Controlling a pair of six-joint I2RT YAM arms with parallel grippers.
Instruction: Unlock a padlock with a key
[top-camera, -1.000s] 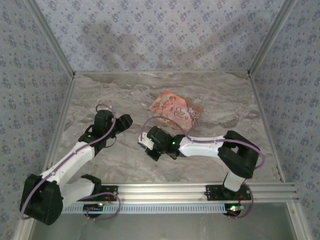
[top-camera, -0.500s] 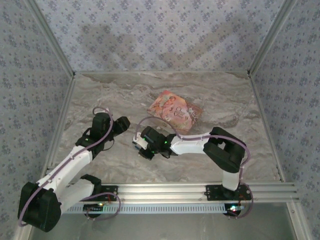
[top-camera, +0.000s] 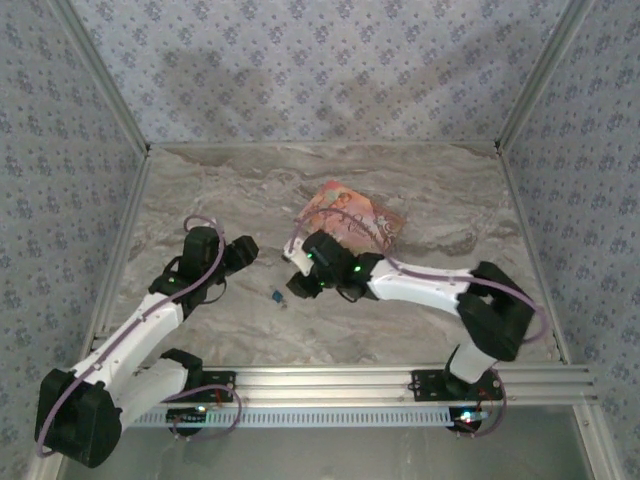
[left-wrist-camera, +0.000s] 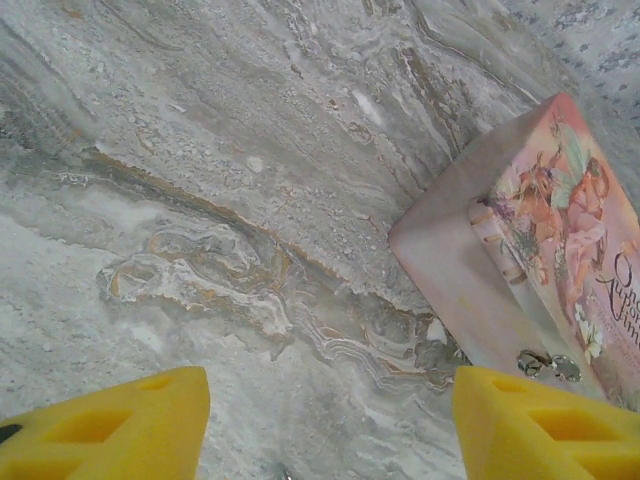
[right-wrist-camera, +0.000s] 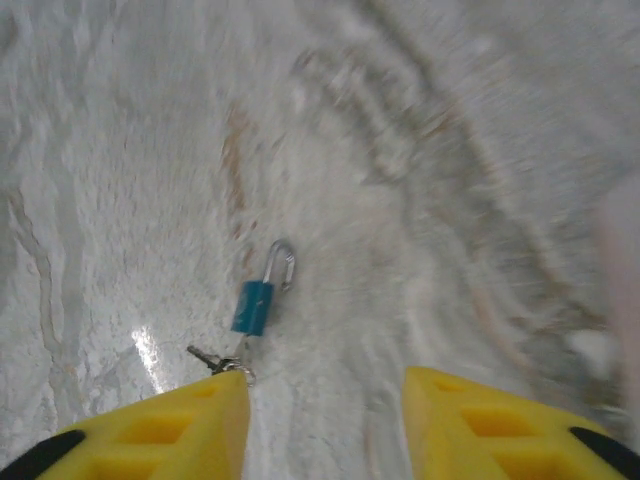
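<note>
Right pincer (right-wrist-camera: 325, 395) has drawn back, spread, padlock (right-wrist-camera: 256, 303) lying free just ahead.

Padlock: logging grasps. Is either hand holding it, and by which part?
Neither. The padlock lies free on the table, key at its base, ahead of the open right hand. The left hand is open, holding nothing.

Grey veined marble tabletop (left-wrist-camera: 250, 180), pink fairy-printed box (left-wrist-camera: 540, 270) with small metal clasp (left-wrist-camera: 548, 366) at right, yellow fingertips (left-wrist-camera: 110, 425) wide apart below.
</note>
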